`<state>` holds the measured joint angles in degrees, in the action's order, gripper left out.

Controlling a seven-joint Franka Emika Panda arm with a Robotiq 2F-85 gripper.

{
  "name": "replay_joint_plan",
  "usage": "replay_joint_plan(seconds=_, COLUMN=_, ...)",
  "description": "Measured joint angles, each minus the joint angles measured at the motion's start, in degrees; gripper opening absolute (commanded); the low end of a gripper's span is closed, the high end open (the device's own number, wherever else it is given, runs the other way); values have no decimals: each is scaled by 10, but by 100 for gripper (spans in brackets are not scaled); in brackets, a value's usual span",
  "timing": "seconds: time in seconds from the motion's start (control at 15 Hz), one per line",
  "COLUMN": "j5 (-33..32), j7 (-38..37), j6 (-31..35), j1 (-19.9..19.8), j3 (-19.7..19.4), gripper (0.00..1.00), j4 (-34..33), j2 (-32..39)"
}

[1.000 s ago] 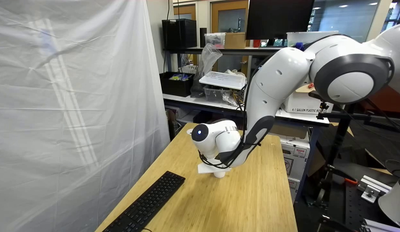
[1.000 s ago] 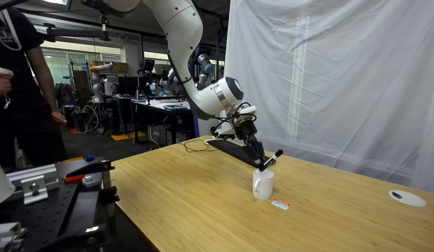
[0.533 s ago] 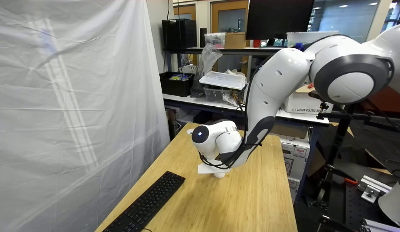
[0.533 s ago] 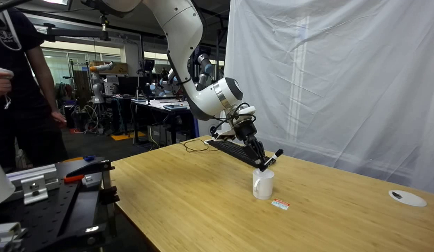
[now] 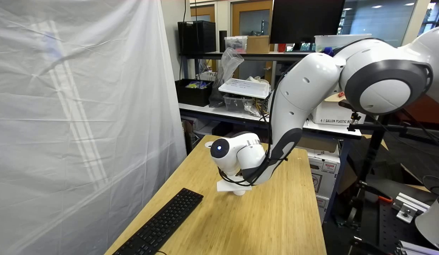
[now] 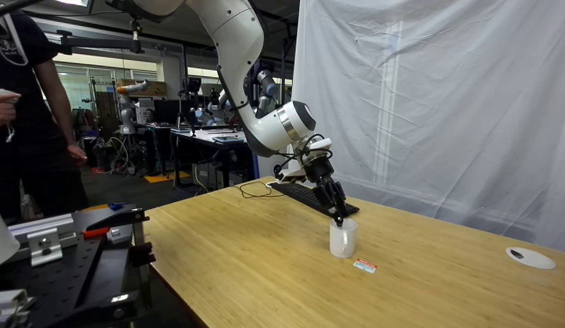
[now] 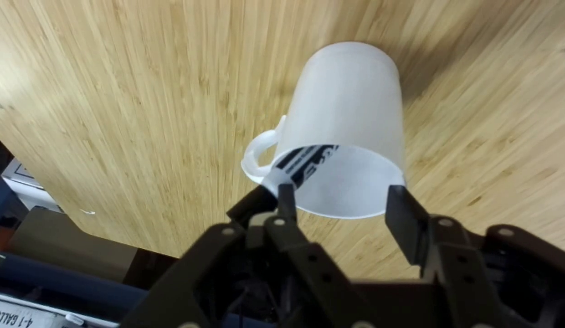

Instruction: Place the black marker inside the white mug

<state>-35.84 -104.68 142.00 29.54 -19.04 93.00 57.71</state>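
Nearest the wrist camera, the pincer stands released, 2 fingers well apart; whether 1 touches the black marker, I cannot tell. It slants into the white mug on the table, lower end hidden by the mug's wall.

From well back, both exterior views look down on the wooden table, sharing computer keyboard and white mug; the white curtain fills nine o'clock in an exterior view. The wrist view points down, close over the mug.
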Motion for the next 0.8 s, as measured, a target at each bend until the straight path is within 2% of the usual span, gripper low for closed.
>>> replay_joint_plan(seconds=0.13, j5=0, j7=0, j6=0, j1=0, j3=0, gripper=100, j4=0, j2=0)
replay_joint_plan(seconds=0.6, j5=0, j7=1, j6=0, j1=0, j3=4, gripper=100, j4=0, j2=-4)
replay_joint_plan(seconds=0.8, j5=1, j7=17, j6=1, j1=-6, j3=16, gripper=100, j4=4, j2=-25)
